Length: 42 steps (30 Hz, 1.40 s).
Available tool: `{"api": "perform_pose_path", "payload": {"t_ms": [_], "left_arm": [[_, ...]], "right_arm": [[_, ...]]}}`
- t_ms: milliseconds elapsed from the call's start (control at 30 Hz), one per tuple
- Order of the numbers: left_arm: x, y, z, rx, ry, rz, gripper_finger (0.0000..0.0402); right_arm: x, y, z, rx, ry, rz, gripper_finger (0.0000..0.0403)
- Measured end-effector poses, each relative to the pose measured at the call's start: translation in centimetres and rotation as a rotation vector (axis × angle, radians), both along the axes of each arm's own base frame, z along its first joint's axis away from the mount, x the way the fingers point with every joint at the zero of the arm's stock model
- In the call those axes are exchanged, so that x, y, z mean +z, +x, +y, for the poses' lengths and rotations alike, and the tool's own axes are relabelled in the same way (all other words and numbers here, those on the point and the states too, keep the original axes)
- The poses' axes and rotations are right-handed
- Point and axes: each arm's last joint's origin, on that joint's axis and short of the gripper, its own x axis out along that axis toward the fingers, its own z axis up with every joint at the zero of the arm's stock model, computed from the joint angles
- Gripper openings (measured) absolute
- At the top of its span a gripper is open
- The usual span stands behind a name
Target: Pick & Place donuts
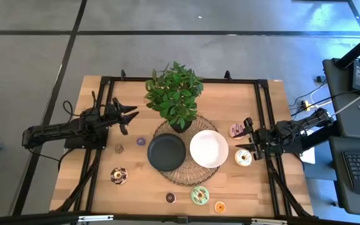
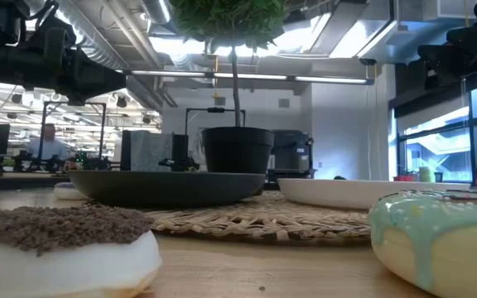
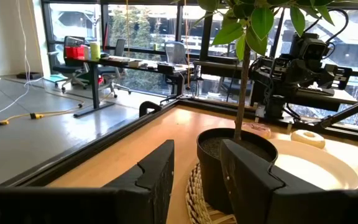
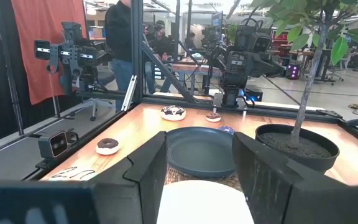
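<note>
Several small donuts lie flat on the wooden table: a pink one (image 1: 237, 130) and a cream one (image 1: 243, 157) near my right gripper (image 1: 249, 134), a green one (image 1: 200, 195) (image 2: 441, 240), an orange one (image 1: 220, 207), a brown-sprinkled one (image 1: 119, 175) (image 2: 56, 244) and a purple one (image 1: 141, 142). My right gripper (image 4: 201, 174) is open and raised, pointing toward the white plate (image 1: 209, 149). My left gripper (image 1: 127, 115) (image 3: 197, 180) is open at the table's left side, pointing toward the plant pot (image 3: 235, 155). Neither gripper holds anything.
A black plate (image 1: 166, 152) and the white plate sit on a round woven mat (image 1: 183, 175) in the table's middle. A potted plant (image 1: 175, 94) stands at the mat's far side. Two more small donuts (image 1: 119, 149) (image 1: 170, 197) lie on the table. People stand beyond the table (image 4: 126, 37).
</note>
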Motion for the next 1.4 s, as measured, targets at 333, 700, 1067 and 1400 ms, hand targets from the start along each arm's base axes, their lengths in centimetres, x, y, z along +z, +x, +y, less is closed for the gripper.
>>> {"api": "perform_pose_path", "payload": {"t_ms": [333, 700, 1067, 1400], "left_arm": [[0.01, 0.0, 0.0, 0.0, 0.0, 0.0, 0.0127], [0.0, 0.0, 0.0, 0.0, 0.0, 0.0, 0.0127], [0.01, 0.0, 0.0, 0.0, 0.0, 0.0, 0.0127], [0.01, 0.0, 0.0, 0.0, 0.0, -0.001, 0.0127]], "right_arm": [[0.0, 0.0, 0.0, 0.0, -0.001, 0.0, 0.0182], [-0.01, 0.0, 0.0, 0.0, -0.002, 0.0, 0.0182], [0.0, 0.0, 0.0, 0.0, -0.002, 0.0, 0.0182], [0.12, -0.01, 0.0, -0.003, -0.045, -0.022, 0.0182]]}}
